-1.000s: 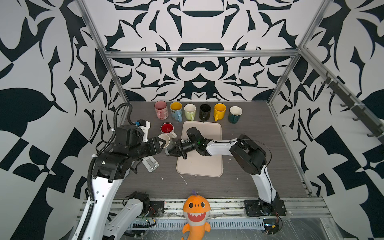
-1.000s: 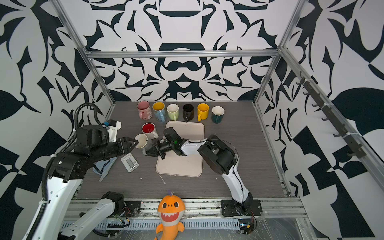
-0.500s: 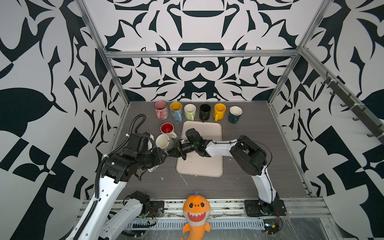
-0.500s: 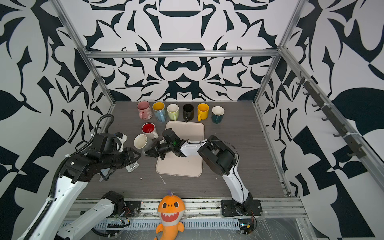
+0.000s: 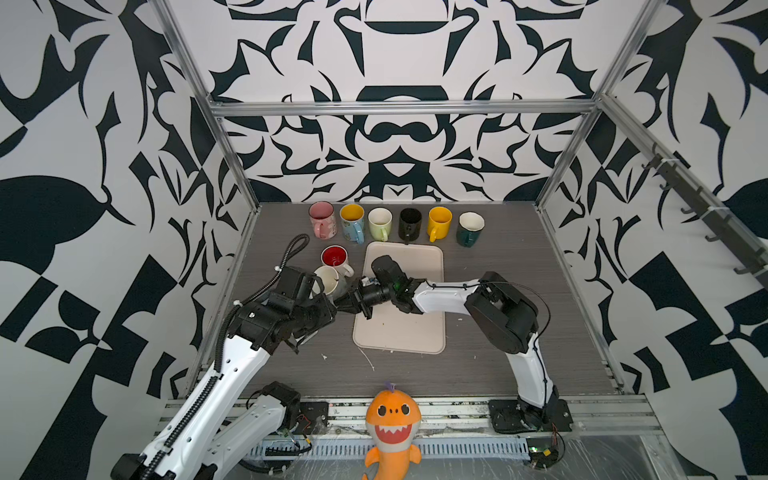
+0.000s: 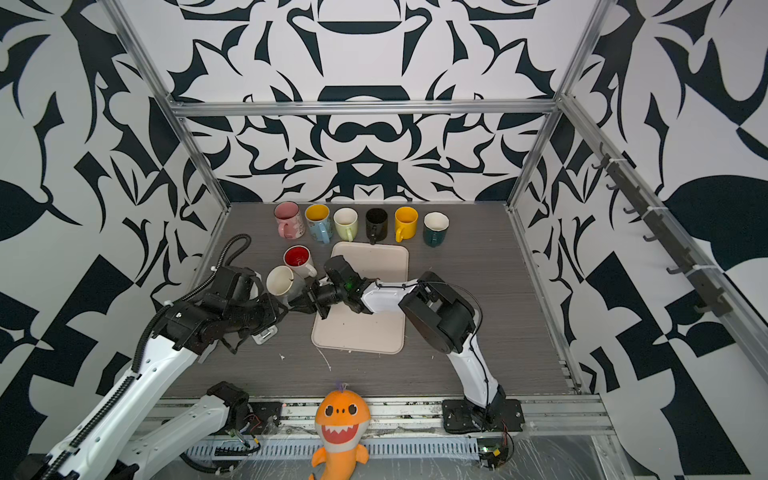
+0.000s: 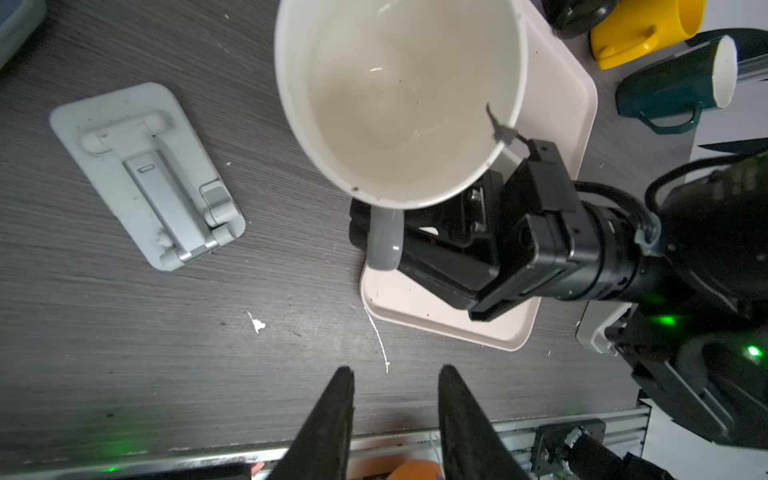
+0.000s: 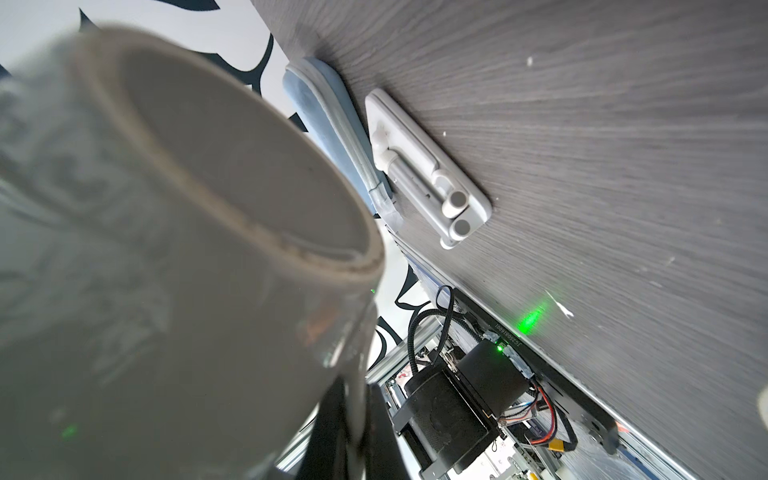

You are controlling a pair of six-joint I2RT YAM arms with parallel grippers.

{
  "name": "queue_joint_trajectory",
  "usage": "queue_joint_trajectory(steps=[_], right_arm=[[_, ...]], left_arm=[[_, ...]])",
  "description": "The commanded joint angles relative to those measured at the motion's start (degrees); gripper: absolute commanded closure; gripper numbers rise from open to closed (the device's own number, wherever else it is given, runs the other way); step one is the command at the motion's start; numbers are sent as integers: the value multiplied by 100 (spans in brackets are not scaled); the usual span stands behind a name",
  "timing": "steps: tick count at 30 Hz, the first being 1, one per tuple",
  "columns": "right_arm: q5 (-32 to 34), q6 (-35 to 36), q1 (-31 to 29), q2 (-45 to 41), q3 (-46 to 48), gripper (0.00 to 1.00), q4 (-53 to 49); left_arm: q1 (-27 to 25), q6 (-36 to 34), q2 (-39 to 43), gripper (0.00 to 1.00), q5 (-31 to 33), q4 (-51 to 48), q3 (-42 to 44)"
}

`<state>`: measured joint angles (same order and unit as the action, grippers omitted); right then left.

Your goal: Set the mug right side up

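R gripper (image 7: 365,227) clenched on grey mug (image 5: 327,281) handle, mug tilted, 9 o'clock of tray (image 5: 399,330). L gripper (image 7: 395,370) released, empty.

A: Blocked where?
B: Left-centre: grey mug (image 5: 328,280), red mug (image 5: 333,256) just behind, phone stand (image 7: 147,174) nearer front. Along back, mug row (image 5: 380,222).
A: Free?
B: Bare table (image 5: 498,253) far right, front strip before tray (image 5: 399,336).

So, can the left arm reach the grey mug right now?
Probably yes: the left pincer, open and empty, faces the grey mug across bare table; the right pincer grips only its handle.
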<state>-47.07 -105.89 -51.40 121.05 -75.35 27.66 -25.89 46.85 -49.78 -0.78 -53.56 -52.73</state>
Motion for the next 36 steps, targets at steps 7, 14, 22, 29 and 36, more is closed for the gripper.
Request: queue_joint_trajectory(steps=[7, 14, 22, 29, 36], right_arm=[[-18, -64, -77, -275, -93, 100, 846], [-29, -82, -89, -258, -142, 100, 840], [-53, -125, -167, -258, -129, 100, 848], [-57, -327, -237, -179, -110, 100, 1086], [-59, -337, -239, -196, -164, 100, 1092]], left_arm=[[-39, 238, -121, 63, 346, 327, 219], [-40, 227, -169, 63, 494, 250, 297], [-49, 184, -356, 62, 671, 431, 307], [-52, 123, -506, 62, 726, 509, 333], [-48, 114, -524, 64, 889, 462, 462]])
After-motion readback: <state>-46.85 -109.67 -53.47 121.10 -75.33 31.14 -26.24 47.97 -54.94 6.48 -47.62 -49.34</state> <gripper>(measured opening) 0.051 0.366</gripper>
